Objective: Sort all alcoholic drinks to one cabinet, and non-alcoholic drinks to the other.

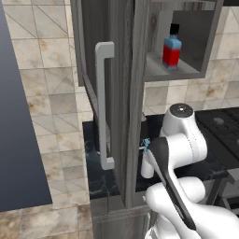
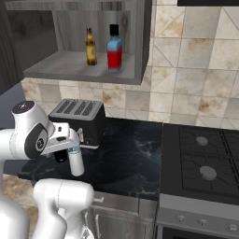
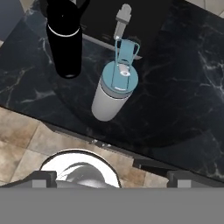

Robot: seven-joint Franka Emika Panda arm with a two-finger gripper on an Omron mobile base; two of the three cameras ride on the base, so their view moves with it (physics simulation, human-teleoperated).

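With the gripper (image 3: 107, 177) hung jaws wide apart above it, the smooth white teal-lidded bottle (image 3: 113, 89) is seen upright beside the glossy black bottle (image 3: 64, 43) on the dark marbled counter (image 3: 183, 100), while the amber beer bottle (image 2: 91, 46) and red-and-blue bottle (image 2: 114, 49) are shelved in the grey wood-grain cabinet (image 2: 70, 65) beyond.

- I see a black marbled worktop (image 2: 126, 154), with a stove (image 2: 205, 163) to its right.
- On it, a white bottle with a teal lid (image 3: 113, 89) stands upright near the front edge.
- A small black bottle (image 3: 64, 43) stands just beside it, apart.
- A dark toaster (image 2: 78, 119) sits behind both bottles.
- Above, I see an open cabinet shelf (image 2: 70, 65) carrying an amber beer bottle (image 2: 90, 47) and a red bottle with blue shoulders (image 2: 114, 50), side by side.
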